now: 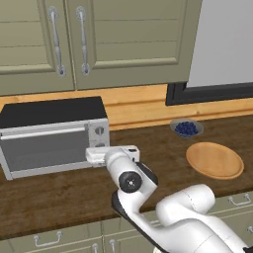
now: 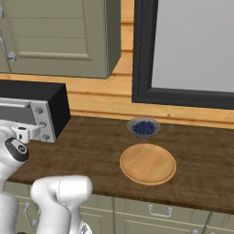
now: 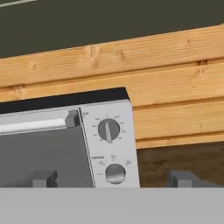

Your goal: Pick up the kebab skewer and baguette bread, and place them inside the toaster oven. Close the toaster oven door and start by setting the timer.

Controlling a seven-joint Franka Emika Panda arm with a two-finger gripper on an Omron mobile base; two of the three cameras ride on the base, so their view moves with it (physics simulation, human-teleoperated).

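Here, the boxy silver toaster oven [image 1: 52,138] with black top sits at nine o'clock on the dark wooden counter [image 1: 163,148], its grey glass door [image 1: 44,148] shut. The gripper [image 3: 111,180] hovers before its right knob panel, fingers [image 3: 43,178] spread wide, holding nothing. At three o'clock lie a round wooden plate [image 1: 214,160] and a bowl of blueberries [image 1: 186,128].

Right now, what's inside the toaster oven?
The toaster oven has its door shut. Through the grey glass I make out only a dull grey interior, with no skewer or bread recognisable. Anything inside is hidden by the glass. The wooden plate is bare.
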